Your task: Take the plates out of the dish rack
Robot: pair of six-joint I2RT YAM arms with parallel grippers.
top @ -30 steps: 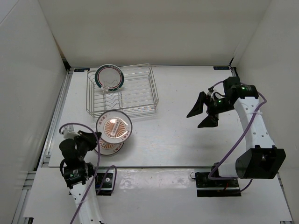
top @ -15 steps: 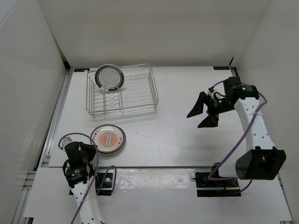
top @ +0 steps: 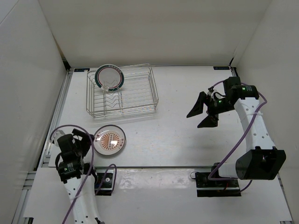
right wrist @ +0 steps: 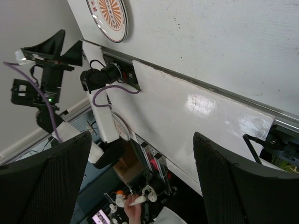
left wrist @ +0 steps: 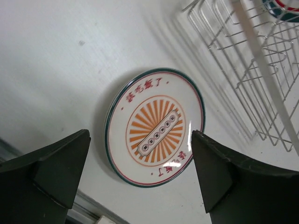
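left pincer wide | right pincer wide | sunburst plate flat on surface, near left | teal-rimmed plate upright in dish rack

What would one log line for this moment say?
left hand: open, empty | right hand: open, empty | sunburst plate: flat on table | teal-rimmed plate: upright in dish rack
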